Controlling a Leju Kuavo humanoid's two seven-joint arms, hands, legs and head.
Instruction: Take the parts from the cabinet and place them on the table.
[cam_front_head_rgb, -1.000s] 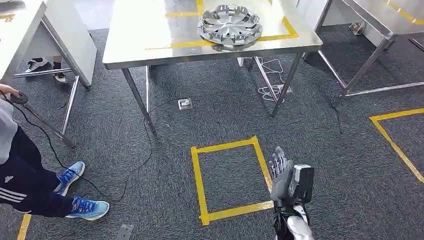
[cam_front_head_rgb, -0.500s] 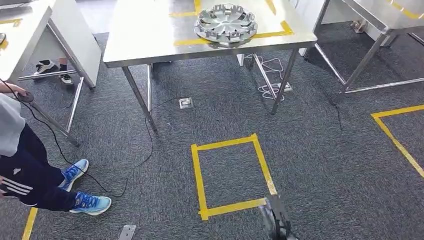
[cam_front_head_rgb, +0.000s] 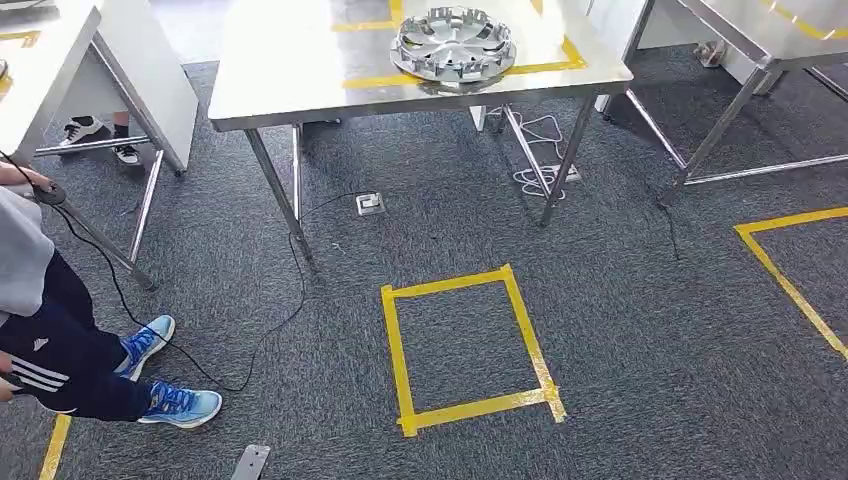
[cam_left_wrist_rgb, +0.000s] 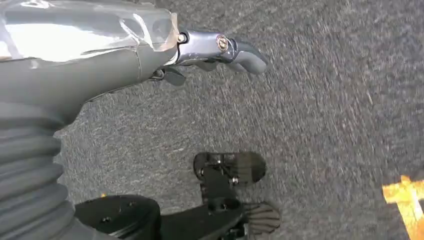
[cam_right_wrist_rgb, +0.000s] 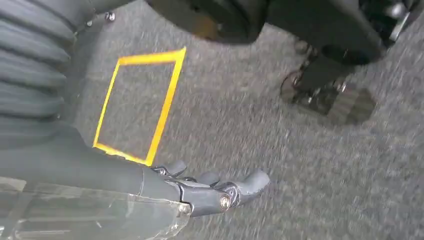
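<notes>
Head view | wheel cover (cam_front_head_rgb: 457, 44) near table (cam_front_head_rgb: 300, 90) edge | neither robot hand in view

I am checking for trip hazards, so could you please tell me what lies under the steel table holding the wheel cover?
Under the steel table: grey carpet, a floor socket with a black cable, and white cables. The tabletop hides the floor farther back.

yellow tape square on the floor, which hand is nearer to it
Right, probably. The right hand hangs close beside a corner of the yellow tape square. The left hand hangs over carpet, with yellow tape far off.
</notes>
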